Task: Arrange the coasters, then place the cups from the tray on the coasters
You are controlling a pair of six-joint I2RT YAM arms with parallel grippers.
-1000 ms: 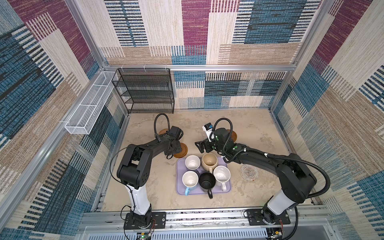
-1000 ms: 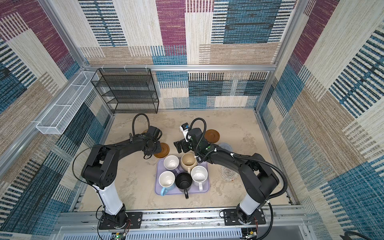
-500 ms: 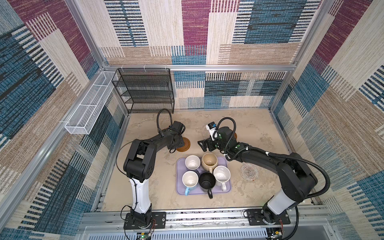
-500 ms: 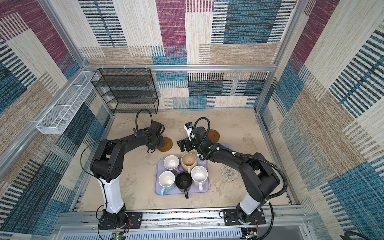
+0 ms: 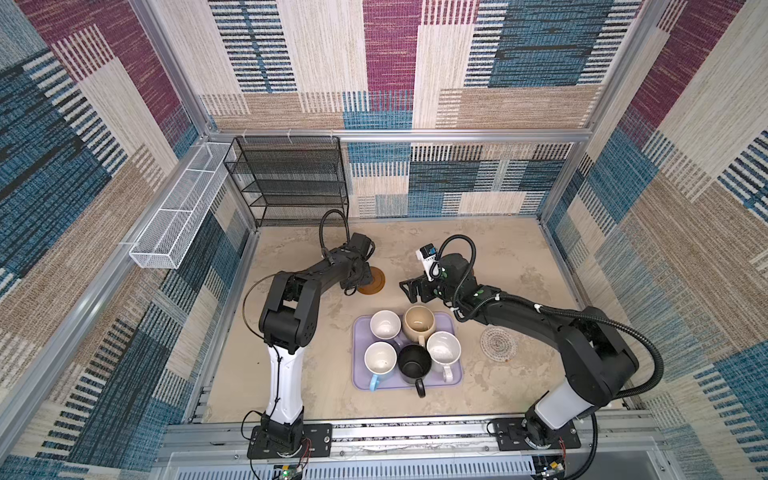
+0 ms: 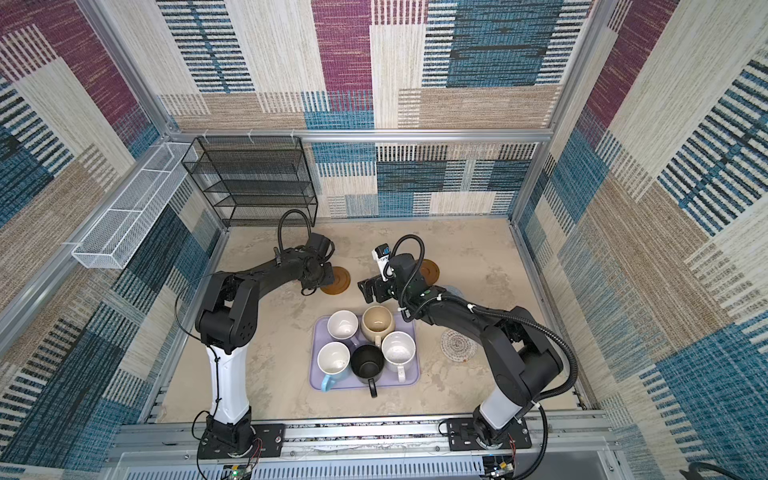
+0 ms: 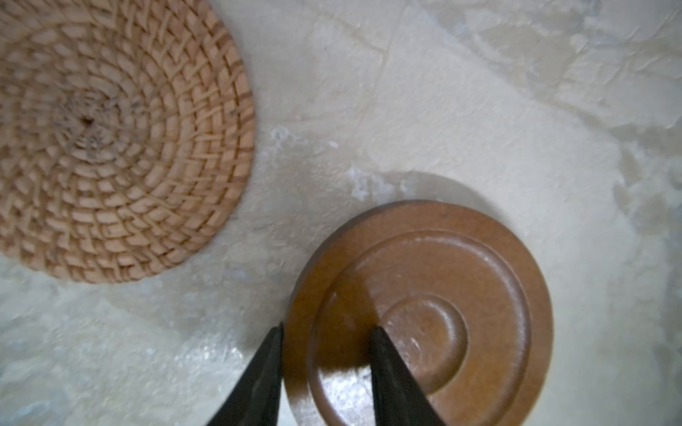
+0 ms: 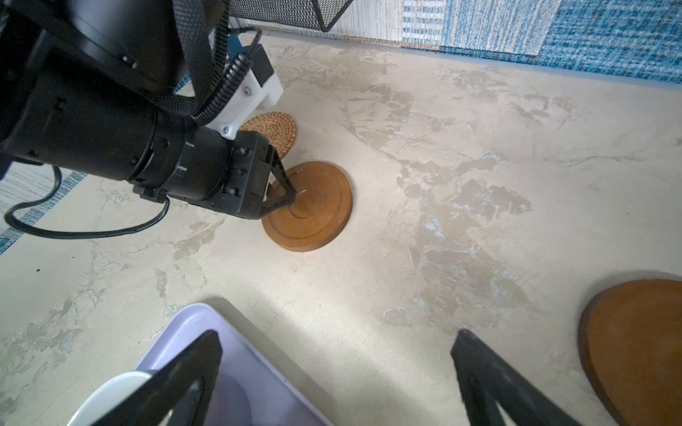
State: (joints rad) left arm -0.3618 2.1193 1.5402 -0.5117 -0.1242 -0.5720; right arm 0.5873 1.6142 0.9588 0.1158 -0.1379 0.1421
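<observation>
The left gripper (image 7: 326, 332) is clamped on the edge of a brown wood coaster (image 7: 443, 313), one finger outside the rim, one on top. The coaster lies flat on the desk (image 5: 498, 249), above the tray (image 5: 453, 322) in a top view, just beside the rattan coaster (image 7: 110, 136). The right gripper (image 8: 336, 339) hangs wide apart nearby, holding nothing.

The beige tabletop (image 5: 498, 249) bears the tray (image 5: 451, 328), one rattan coaster (image 7: 110, 136), two wooden coasters (image 8: 317, 221) (image 8: 634, 350), one whitish coaster (image 5: 498, 343).
</observation>
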